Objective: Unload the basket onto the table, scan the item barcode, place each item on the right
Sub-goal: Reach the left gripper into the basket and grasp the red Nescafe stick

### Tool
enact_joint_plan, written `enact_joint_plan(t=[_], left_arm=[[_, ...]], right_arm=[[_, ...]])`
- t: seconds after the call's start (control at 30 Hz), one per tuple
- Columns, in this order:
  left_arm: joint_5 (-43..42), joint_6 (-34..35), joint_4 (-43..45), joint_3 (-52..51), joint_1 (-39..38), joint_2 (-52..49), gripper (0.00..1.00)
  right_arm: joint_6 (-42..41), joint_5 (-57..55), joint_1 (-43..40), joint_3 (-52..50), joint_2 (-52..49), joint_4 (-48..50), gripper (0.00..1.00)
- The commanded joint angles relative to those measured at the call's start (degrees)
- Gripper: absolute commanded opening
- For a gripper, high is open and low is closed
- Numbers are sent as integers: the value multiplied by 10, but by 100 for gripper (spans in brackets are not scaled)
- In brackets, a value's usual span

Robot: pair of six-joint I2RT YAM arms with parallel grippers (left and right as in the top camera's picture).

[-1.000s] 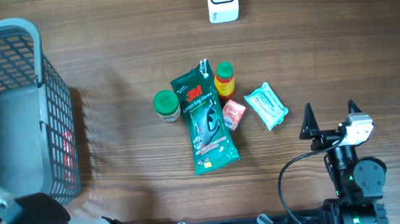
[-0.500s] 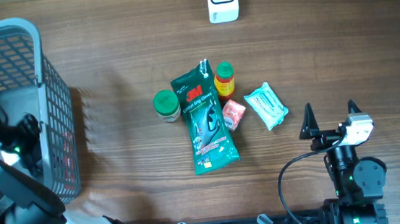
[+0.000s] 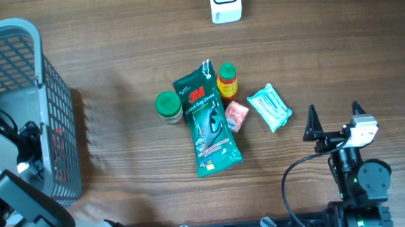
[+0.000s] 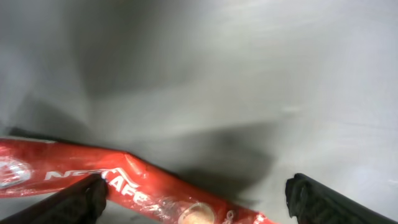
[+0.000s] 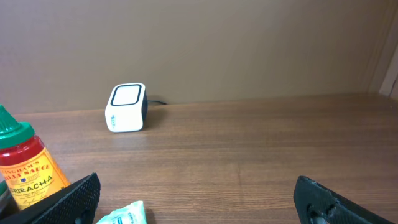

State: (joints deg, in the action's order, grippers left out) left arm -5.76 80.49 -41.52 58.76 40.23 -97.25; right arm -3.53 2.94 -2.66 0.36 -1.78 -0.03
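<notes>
- Left gripper (image 4: 198, 182): down inside the basket (image 3: 59, 111). Fingers (image 4: 74, 202) spread wide, gripping nothing. The left fingertip overlaps the edge of the red packet (image 4: 68, 174); whether they touch cannot be told.
- Right gripper (image 3: 333, 109): near the table's (image 3: 123, 47) front right edge. Fingers (image 3: 311, 124) fully spread, nothing between them, touching nothing.
- Basket: grey mesh, at the table's left edge. Contains the red packet, lying flat on the grey floor.
- Scanner (image 3: 225, 0): white box at the table's far edge, well apart from both grippers.
- Loose goods, table centre:
  - green packet (image 3: 207, 120)
  - green-lidded jar (image 3: 168, 106), just left of it
  - sauce bottle (image 3: 227, 80), to its upper right
  - pink packet (image 3: 236, 116)
  - wipes pack (image 3: 270, 107), nearest the right gripper
</notes>
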Motion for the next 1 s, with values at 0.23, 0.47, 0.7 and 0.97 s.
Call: enact_joint_plan(t=[0.23,0.47,0.7,0.97], left_arm=[[48,-260,-14,60,2,-47,81],[-2,-261,-107,126,2,-47,78],[35,-195,-147,150,2,-48,83],[76,-116,-85,72,2,-48,90]], right_arm=[[5,-3,2,-1,1,2,100],[5,-3,2,-1,1,2,100],[5,-3,2,-1,1,2,100],[5,-3,2,-1,1,2,100]])
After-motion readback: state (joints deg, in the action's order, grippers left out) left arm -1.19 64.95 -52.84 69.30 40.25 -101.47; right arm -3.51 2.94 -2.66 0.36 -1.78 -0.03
